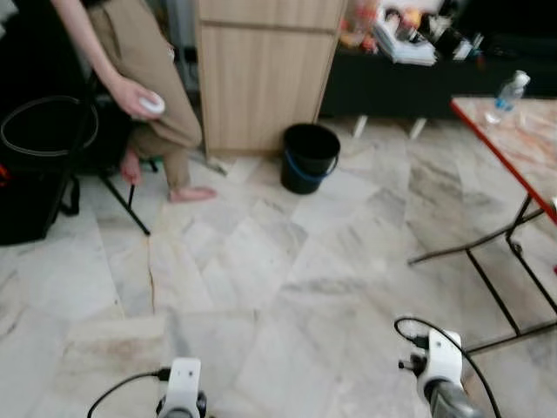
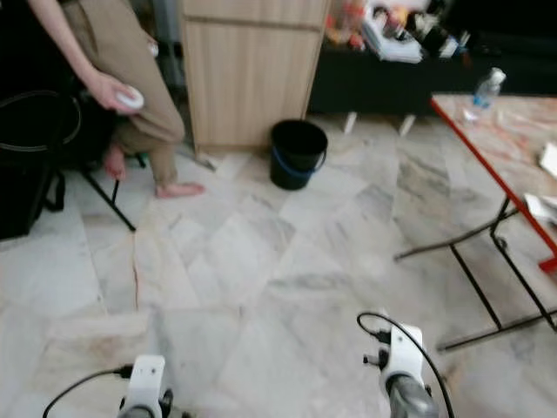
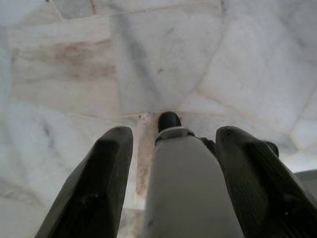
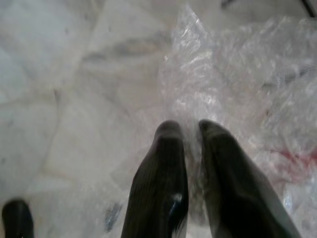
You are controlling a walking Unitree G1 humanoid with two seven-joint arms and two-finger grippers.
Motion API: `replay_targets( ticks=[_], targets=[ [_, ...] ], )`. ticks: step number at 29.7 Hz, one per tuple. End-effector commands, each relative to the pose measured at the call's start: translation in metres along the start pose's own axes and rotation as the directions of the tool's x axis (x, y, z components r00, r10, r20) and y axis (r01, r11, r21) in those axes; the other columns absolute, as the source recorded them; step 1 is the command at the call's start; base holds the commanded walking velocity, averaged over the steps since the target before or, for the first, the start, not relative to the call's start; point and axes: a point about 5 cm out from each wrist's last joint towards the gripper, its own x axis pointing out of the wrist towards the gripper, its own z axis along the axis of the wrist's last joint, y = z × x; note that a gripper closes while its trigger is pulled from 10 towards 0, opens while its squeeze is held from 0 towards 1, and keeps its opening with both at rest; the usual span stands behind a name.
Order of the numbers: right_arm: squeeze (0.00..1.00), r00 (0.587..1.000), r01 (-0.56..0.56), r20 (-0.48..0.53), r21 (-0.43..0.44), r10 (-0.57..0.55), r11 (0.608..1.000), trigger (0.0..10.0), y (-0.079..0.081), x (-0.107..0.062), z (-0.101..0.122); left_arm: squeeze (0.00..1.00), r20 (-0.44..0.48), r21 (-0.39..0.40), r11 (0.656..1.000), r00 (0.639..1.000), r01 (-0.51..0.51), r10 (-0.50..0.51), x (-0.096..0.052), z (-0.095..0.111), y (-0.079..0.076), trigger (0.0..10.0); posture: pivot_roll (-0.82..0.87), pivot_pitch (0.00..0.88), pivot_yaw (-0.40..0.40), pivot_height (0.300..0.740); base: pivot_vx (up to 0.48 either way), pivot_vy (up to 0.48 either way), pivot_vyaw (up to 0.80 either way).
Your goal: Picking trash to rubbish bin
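Down at the right wrist I see my right gripper (image 4: 189,130) with its two black fingers (image 4: 161,183) drawn nearly together on a crumpled sheet of clear plastic wrap (image 4: 247,89); a thin fold of it sits pinched in the narrow gap between them. The plastic spreads beyond the fingers over the marble floor (image 1: 261,261), and I can't tell where its far edge ends, since the frame cuts it off. A reddish smear shows through it on one side, too blurred for me to identify.

From the head camera, both wrists are cropped at the bottom edge, so the fingers themselves are hidden there.

At the left wrist, my left gripper (image 3: 173,144) hangs over bare tile with its fingers (image 3: 99,188) well apart and nothing between them; a grey cylindrical part of the robot fills the space between them and blocks the floor below.

Ahead, the black rubbish bin (image 1: 309,157) stands upright just beside a wooden cabinet (image 1: 265,74). A person sits to the left, cut off above the arm, one hand (image 1: 135,96) holding a small white object (image 1: 152,104) I can't make out. To the right, a red-edged table (image 1: 513,135) carries a water bottle (image 1: 509,94).
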Motion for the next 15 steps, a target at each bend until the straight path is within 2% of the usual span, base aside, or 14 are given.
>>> replay_targets(
  ticks=[1,5,8,15],
  targets=[
    [0.00,1.000,0.017,-0.007,-0.001,-0.017,1.000,10.0,-0.006,-0.001,-0.001,0.00,-0.058,0.006,1.000,0.998,0.006,-0.005,-0.003,-0.015,0.000,10.0,-0.03,0.179,-0.184,0.740,0.480,0.000,0.00],
    [0.00,1.000,-0.002,0.014,0.005,0.001,1.000,10.0,-0.004,0.000,0.004,0.00,-0.058,0.007,1.000,0.998,0.011,-0.011,-0.004,-0.016,-0.002,10.0,-0.03,0.171,-0.184,0.740,0.414,0.000,0.00],
    [0.00,0.996,-0.047,0.071,0.017,0.045,0.999,10.0,0.004,0.002,0.016,0.00,-0.055,0.010,1.000,0.998,0.016,-0.015,-0.004,-0.016,-0.003,10.0,-0.04,0.171,-0.184,0.740,0.315,0.000,0.00],
    [0.00,0.982,-0.092,0.169,0.034,0.085,0.995,10.0,0.015,0.006,0.041,0.00,0.018,0.041,0.999,0.999,0.025,-0.026,-0.001,-0.001,-0.005,10.0,-0.04,0.179,-0.173,0.740,0.000,0.000,0.00]
  ],
)
